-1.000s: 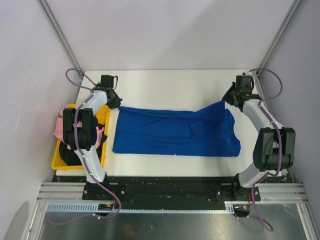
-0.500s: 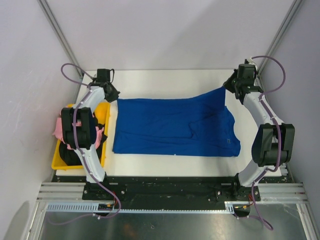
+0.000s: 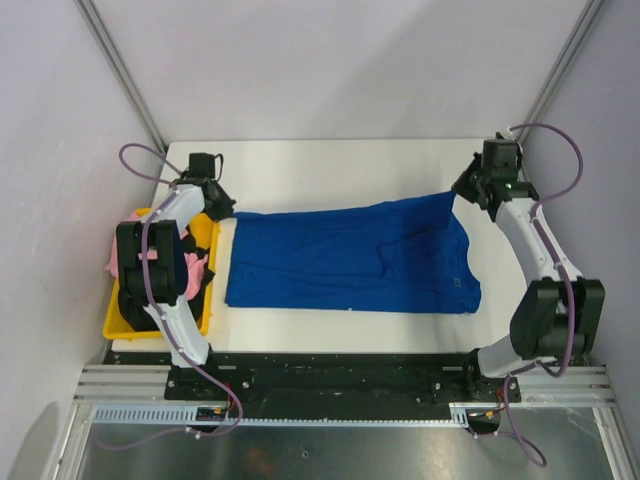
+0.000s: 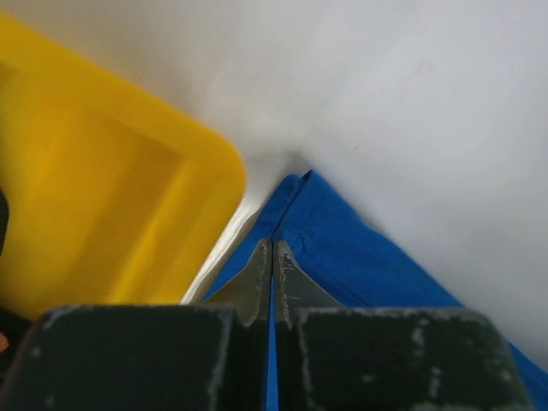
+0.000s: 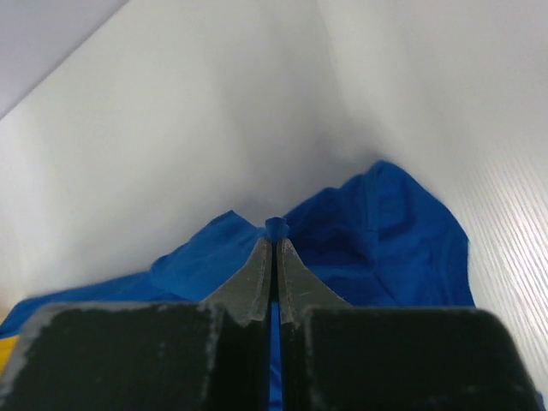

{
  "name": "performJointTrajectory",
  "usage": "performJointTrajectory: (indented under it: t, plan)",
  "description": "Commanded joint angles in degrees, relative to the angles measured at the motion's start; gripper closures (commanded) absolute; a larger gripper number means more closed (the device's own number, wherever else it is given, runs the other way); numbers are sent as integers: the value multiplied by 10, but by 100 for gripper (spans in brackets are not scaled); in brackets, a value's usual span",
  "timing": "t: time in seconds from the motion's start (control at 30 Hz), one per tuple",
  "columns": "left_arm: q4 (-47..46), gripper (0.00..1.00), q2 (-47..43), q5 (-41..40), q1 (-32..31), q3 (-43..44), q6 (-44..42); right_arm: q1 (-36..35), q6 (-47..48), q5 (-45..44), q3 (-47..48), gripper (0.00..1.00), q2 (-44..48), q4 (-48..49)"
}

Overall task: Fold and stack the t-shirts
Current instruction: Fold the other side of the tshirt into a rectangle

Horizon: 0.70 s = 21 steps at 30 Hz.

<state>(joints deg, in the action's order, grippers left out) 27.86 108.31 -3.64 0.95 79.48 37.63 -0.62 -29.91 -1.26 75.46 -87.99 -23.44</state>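
The left gripper (image 4: 272,250) is pinching the blue shirt (image 3: 350,255) at its far left corner, its two grey tapered fingers pressed together on a thin blue edge. The right gripper (image 5: 274,233) is doing the same at the far right corner, fingers closed on a small bunched nub of cloth that is held well above the table (image 3: 340,165).

Between the two grippers the far hem is stretching across in a nearly straight line, and the rest of the shirt is lying flat towards the arm bases, with soft creases running through its middle and a sleeve folding over beneath the right gripper.

Just to the left of the left gripper, a yellow bin (image 4: 103,214) is sitting with its rounded corner close to the shirt's edge; its plastic is looking smooth and glossy. Nearer the left arm's base, a pink shirt (image 3: 193,274) is spilling in a crumpled heap over the bin's side, partly hidden by the arm.

The table is showing a plain matte white top. Pale grey walls are enclosing it beyond both grippers, with slanted metal posts (image 3: 120,70) rising at the far corners.
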Motion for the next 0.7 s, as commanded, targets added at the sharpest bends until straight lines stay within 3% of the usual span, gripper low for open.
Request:
performJointTrajectory:
  t: [0.0,0.33,0.67]
  plan:
    - [-3,100,-56,5,10,-40,-13,2,5,-14,-53,100,85,-42]
    - [-3,100,-109,1,10,-131,-4,13,-1,-6,-176,100,117,-43]
    - [-3,100,-152,8,9,-154,-12,32,-6,-2,-172,100,118,-35]
